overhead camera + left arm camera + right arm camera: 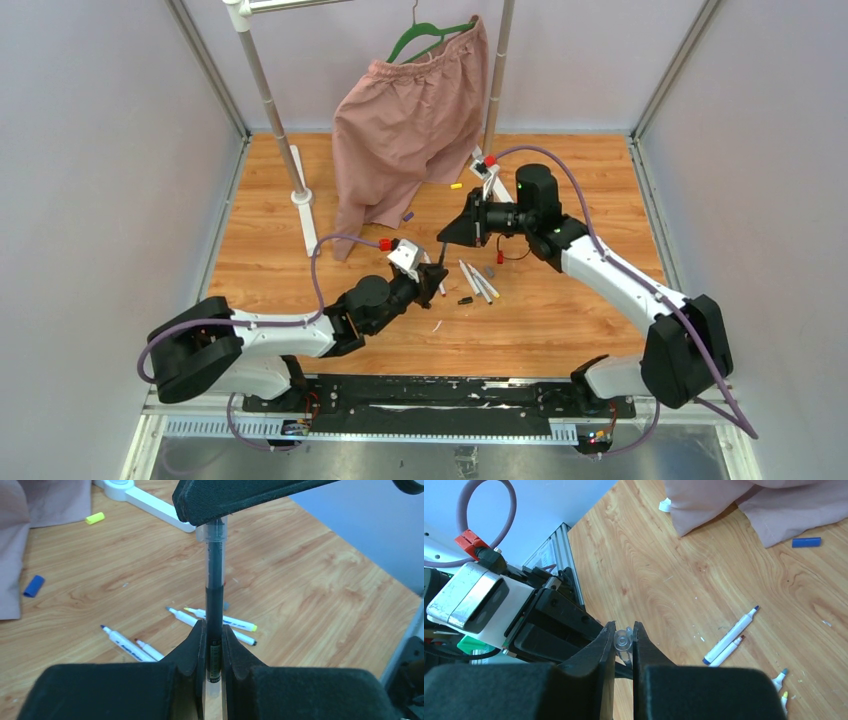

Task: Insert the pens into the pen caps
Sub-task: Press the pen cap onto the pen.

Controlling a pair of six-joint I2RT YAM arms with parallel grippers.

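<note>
Wooden table (560, 330) holds a job barely begun: left gripper (214, 630) clamps the black pen (215, 600) upright, right gripper (624, 630) pinches a clear cap (623, 641) over its tip, four white pens (235, 623) lie uncapped beyond, yellow cap (94, 518) and blue cap (34, 586) farthest.

Clad in white shells along the left arm (280, 335) and right arm (610, 270), with black joints and bases. Looped with purple-grey cables (316, 272) ending in red plugs (385, 243); tipped with matte black fingers (192, 647).
</note>
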